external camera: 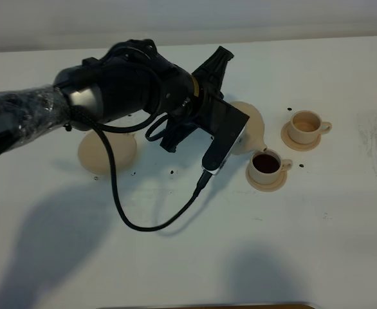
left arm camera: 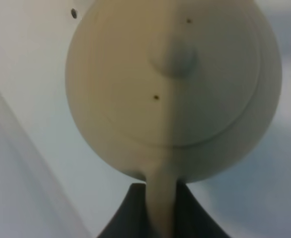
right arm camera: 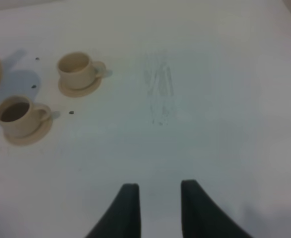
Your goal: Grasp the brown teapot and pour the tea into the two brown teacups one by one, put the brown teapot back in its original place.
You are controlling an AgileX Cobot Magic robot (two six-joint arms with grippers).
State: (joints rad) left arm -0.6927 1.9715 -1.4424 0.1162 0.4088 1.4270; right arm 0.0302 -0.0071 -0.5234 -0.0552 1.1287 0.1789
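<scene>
- Bright, even light from overhead washes my white tabletop [external camera: 343,244], with no hard glare.
- My left arm [external camera: 111,84] throws broad, soft grey shadows toward the near edge.
- From my left wrist the brown teapot [left arm camera: 135,99] is too close and blurred, with one side shaded.
- My right wrist's view is soft and grainy.

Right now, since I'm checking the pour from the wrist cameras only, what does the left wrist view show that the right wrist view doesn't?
Only left wrist: the left gripper shut on the handle of the brown teapot, its lid knob up close. Only right wrist: a tea-filled teacup and a second teacup, pale inside, each on a saucer; the right gripper, jaws apart, empty. Both: the teapot (just an edge sliver in the right wrist view), the white table, dark specks.
</scene>
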